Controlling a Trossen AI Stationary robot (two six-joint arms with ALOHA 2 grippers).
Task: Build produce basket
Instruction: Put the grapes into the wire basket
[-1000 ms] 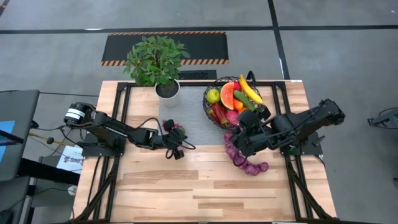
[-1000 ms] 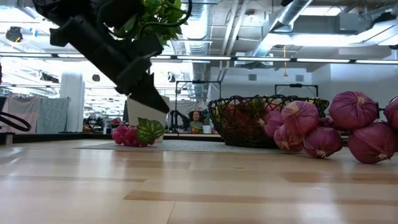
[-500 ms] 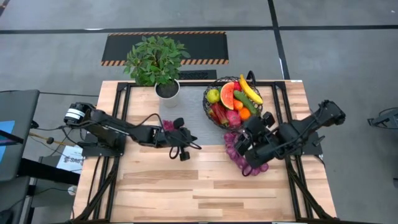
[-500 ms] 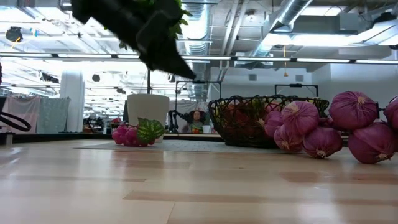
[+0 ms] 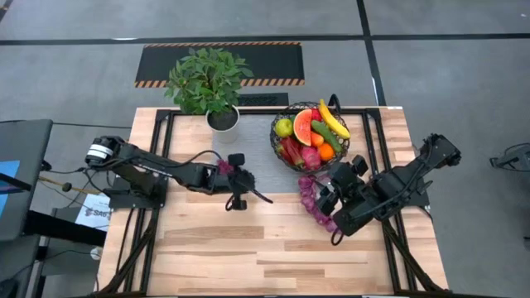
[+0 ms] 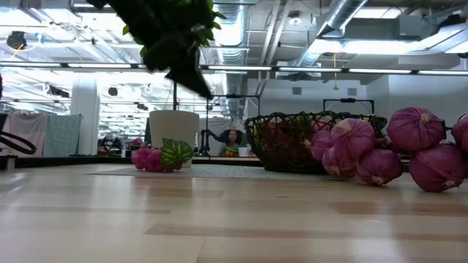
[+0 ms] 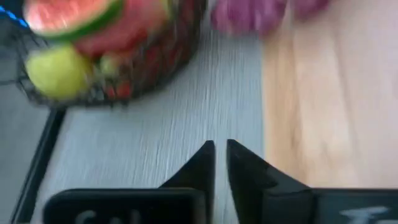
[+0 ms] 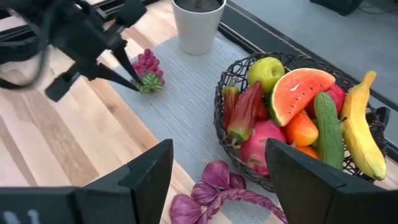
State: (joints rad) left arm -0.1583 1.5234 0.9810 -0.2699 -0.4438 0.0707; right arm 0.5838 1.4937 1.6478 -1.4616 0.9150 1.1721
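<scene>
Basket (image 5: 308,135) nearly full; grapes (image 8: 146,64) lie beside it on mat. Left claw (image 5: 242,180) near-shut, empty: reopen, straddle grapes. Right claw (image 8: 217,180) open, empty.

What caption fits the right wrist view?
Open right gripper looks over a full basket, red onions and grapes near the left gripper.

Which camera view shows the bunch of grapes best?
The right wrist view: the grapes lie unobstructed on the grey mat, near the white pot. The low view shows them side-on and small. In the high view the left arm mostly covers them; the left wrist view misses them.
</scene>
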